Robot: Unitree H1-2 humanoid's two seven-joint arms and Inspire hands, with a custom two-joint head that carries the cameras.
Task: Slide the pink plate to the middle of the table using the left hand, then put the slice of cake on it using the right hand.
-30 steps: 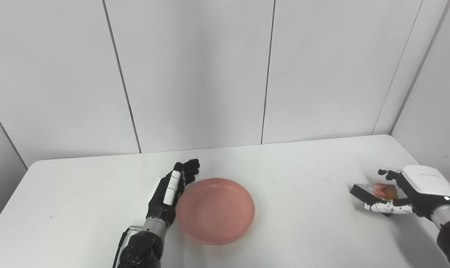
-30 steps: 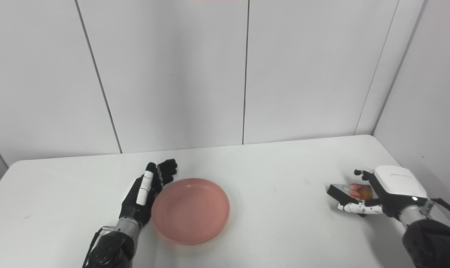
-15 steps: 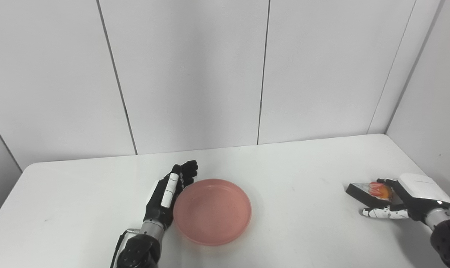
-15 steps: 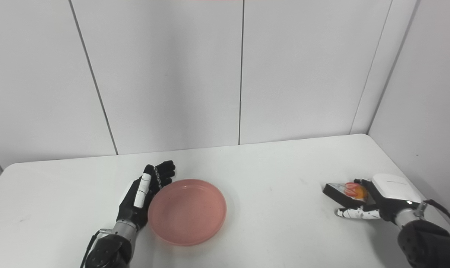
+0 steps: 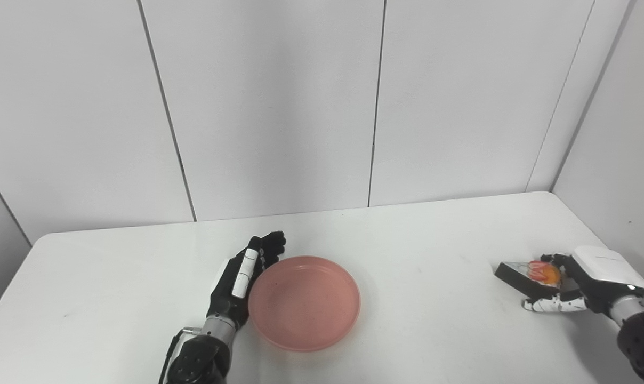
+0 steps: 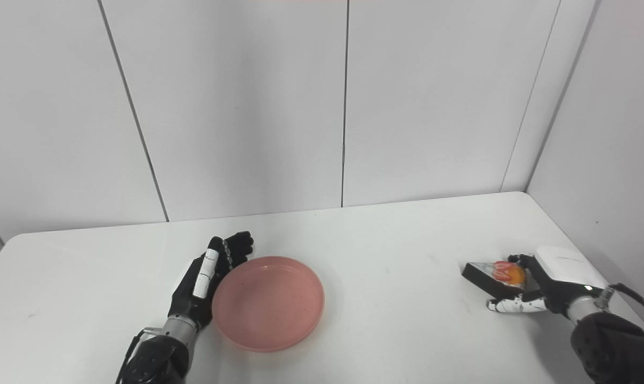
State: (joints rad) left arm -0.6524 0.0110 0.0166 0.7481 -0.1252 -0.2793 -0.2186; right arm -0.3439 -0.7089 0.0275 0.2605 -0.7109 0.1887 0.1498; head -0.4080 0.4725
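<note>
Fingers (image 5: 271, 246) of the left hand (image 5: 240, 280) are held straight and pressed side by side, edge-on to the table, with nothing gripped. The palm side is laid against the left rim of the pink plate (image 5: 304, 302); contact looks likely along the near-left rim, though a thin gap cannot be ruled out. The fingertips are pointed toward the back wall, and the left wrist and forearm (image 5: 196, 357) are seen entering from the bottom edge, just left of the plate.

Fingers (image 6: 515, 260) of the right hand (image 6: 546, 280) are curled around the slice of cake (image 6: 493, 276), with the white thumb (image 6: 509, 305) set under its near side. The slice is seen as a dark wedge with red and orange fruit on top. It is held low; whether its base is touching the table or is just above it cannot be told. The white back of the right hand is turned up, and the right forearm (image 6: 610, 341) is seen at the bottom right corner.

The pink plate is seen flat on the white table (image 5: 439, 320), roughly at the middle, a little left of centre, with nothing in it. The slice of cake is well apart from it, near the table's right edge. White wall panels (image 5: 279, 106) are seen behind the table.
</note>
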